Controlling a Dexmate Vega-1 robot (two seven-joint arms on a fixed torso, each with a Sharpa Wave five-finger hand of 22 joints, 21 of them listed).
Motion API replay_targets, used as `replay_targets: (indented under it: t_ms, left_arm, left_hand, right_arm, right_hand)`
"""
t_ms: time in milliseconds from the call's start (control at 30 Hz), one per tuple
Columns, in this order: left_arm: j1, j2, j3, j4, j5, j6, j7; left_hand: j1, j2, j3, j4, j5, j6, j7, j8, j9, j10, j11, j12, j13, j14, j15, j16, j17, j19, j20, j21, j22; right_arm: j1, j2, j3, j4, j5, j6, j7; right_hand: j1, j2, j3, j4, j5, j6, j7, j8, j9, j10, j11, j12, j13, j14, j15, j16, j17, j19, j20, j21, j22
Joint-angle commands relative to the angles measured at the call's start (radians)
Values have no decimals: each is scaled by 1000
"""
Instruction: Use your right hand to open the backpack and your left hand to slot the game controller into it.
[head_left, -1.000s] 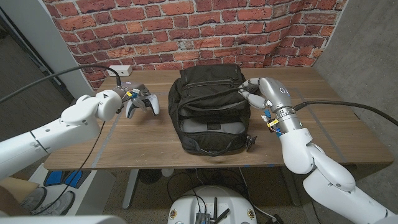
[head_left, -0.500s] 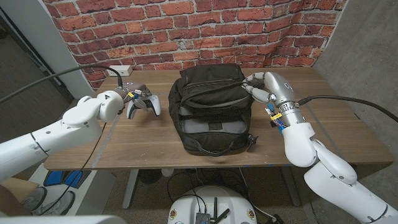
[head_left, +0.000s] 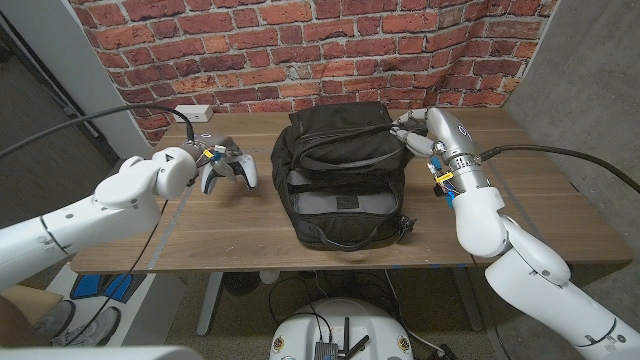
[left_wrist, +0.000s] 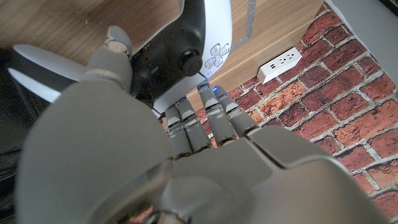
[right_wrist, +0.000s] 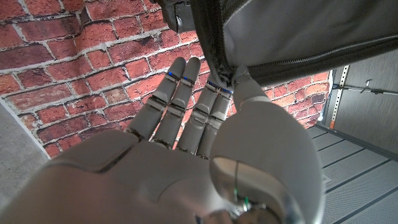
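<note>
The right robot hand (head_left: 418, 132) pinches the zipper edge of the black backpack (head_left: 340, 175) standing mid-bench (head_left: 540, 200), its front pocket gaping. The left robot hand (head_left: 196, 160) grips the white game controller (head_left: 232, 166) beside the bag. Opening looks under way; next, widen the mouth, then carry the controller across.

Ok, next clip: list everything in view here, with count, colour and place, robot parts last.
backpack: one, black, table centre, main compartment open
game controller: one, white and black, held above the table left of the backpack
power strip: one, white, table's far left edge by the brick wall
table: one, brown wood
left hand: one, grey, fingers on the game controller
right hand: one, grey, gripping the backpack's upper right edge
</note>
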Motion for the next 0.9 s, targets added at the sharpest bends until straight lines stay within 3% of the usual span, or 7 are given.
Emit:
replay_targets:
  t_ms: [33,567,900]
  left_arm:
    - [45,34,-30,-54,-29,18,34]
    - [108,76,-81,-99,-86,22,92]
    - [140,76,-103,-109,-127,13,141]
  left_hand:
    - [44,133,15,6,6,92,-26,5,6,47,-31,5,6,38,-182,8,2,6,-157,-4,4]
    - [45,131,16,6,6,94,-27,4,6,48,-31,5,6,38,-182,7,2,7,-156,-4,4]
    - [45,132,17,6,6,93,-26,3,6,48,-31,4,6,40,-182,7,2,8,-156,-4,4]
  right_arm:
    - [66,9,-49,-14,18,-81,23]
    - [135,9,-103,-35,14,-182,21]
    - [206,25,-141,-35,9,-256,28]
  right_hand:
    - [33,23,3,4,5,19,-5,5,19,9,1,10,7,12,-140,5,5,11,-130,6,4]
    - [30,18,-2,7,6,23,0,4,20,15,5,14,18,19,-136,5,9,13,-128,12,3]
    - [30,18,-4,8,6,25,3,3,21,19,3,16,24,22,-134,5,11,13,-127,15,3]
